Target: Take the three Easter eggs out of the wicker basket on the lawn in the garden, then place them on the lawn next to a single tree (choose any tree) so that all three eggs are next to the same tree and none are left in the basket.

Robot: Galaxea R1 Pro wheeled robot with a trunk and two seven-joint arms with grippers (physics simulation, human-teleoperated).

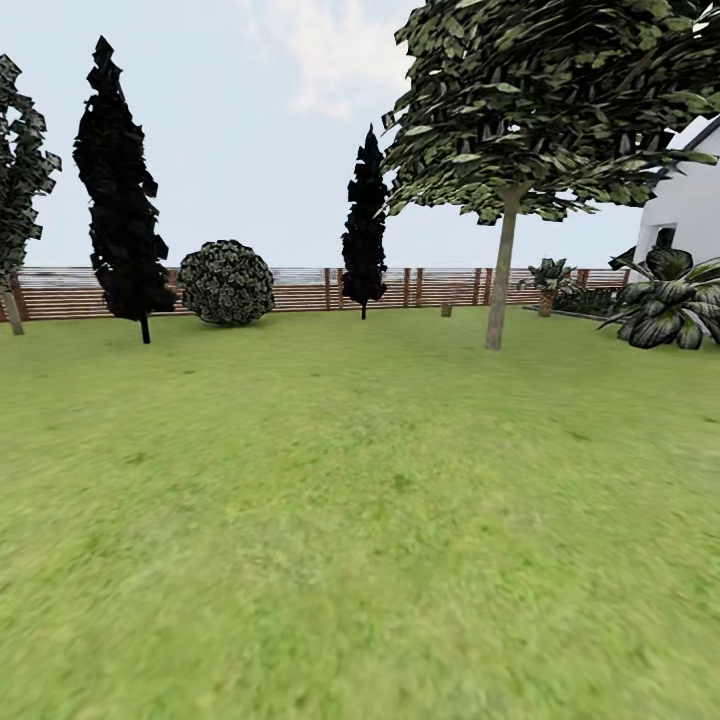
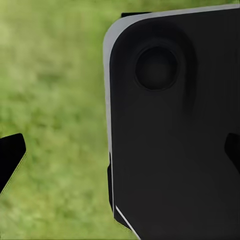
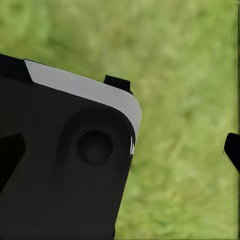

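The lawn (image 1: 360, 520) is spreading across the head view as mottled, slightly blurred green grass, running back to a brown horizontal-slat fence (image 1: 300, 290) at 12 o'clock. The tree (image 1: 500, 270) is standing at 1 o'clock, its straight grey-brown trunk rising into a broad leafy canopy. Two dark columnar conifers (image 1: 122, 200) are standing at 10 and 12 o'clock, with a round shrub (image 1: 227, 283) between them. A white house wall (image 1: 690, 205) and a spiky-leaved plant (image 1: 672, 300) are sitting at 2 o'clock.

Each wrist view is showing blurred grass behind a black, white-edged rounded body panel (image 2: 175, 130), detail the head view lacks. The left gripper (image 2: 122, 152) and right gripper (image 3: 122, 152) are each showing dark fingertips at opposite frame edges, spread wide, holding nothing.
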